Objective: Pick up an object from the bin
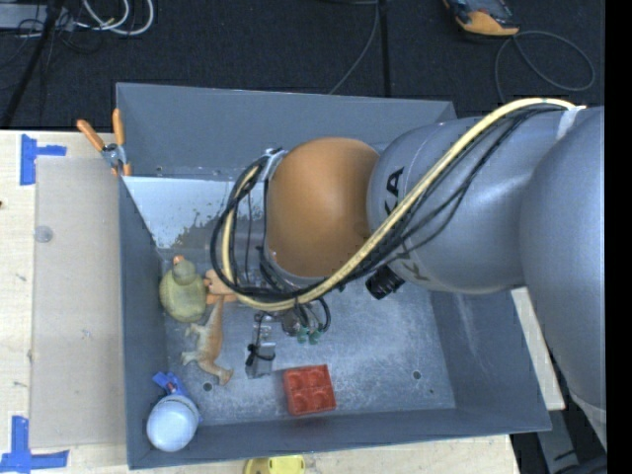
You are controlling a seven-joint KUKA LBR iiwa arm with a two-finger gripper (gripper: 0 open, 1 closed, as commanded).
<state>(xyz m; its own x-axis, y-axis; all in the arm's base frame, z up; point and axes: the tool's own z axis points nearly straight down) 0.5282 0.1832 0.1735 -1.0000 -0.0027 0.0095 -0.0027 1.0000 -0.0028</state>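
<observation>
Pincer [260, 355] is low in the bin [296, 117], between a tan toy animal [208, 349] and a red brick [309, 389], near both. Released or clenched: cannot tell. Nothing visibly held. Green duck [183, 294] and white ball [173, 424] lie further off. Judgement: pick not yet made; grasp and lift remain.

My bin [405, 358] was grey metal, dull, with a rough, speckled floor. The red brick [309, 388] on the near side looked like hard plastic with bumps on top. The white round thing [173, 425] in the near left corner was smooth and shiny. My orange cover [321, 205] was smooth with a soft shine, and my grey arm [494, 215] was smooth too.
</observation>
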